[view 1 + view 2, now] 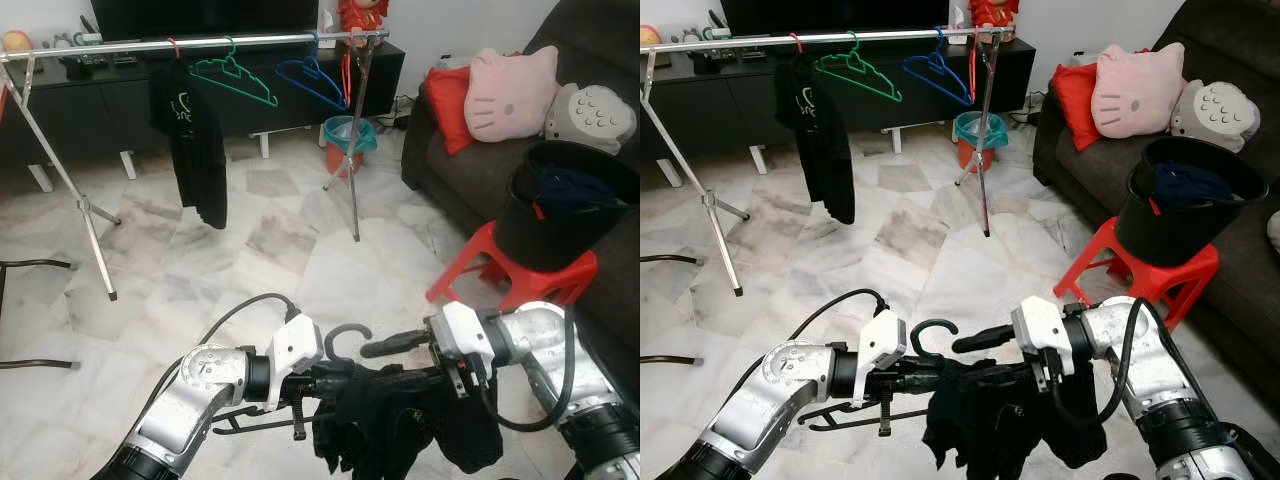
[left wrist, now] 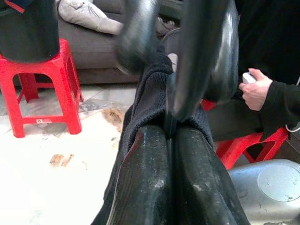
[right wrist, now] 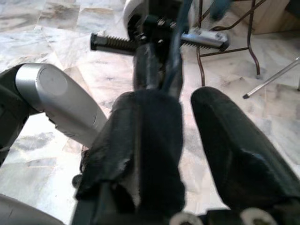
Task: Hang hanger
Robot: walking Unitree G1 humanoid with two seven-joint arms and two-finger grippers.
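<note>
Low in front of the robot, the left gripper is pinched tight on a black hanger with a dark cloth draped over it, well above the marble floor. The right gripper has its 2 fingers apart around the cloth-covered hanger: 1 finger is wrapped in the cloth and the other is bare. Far behind, a clothes rail holds a black shirt, a green hanger and a blue hanger, and a black bucket sits on a red stool by the sofa.
</note>
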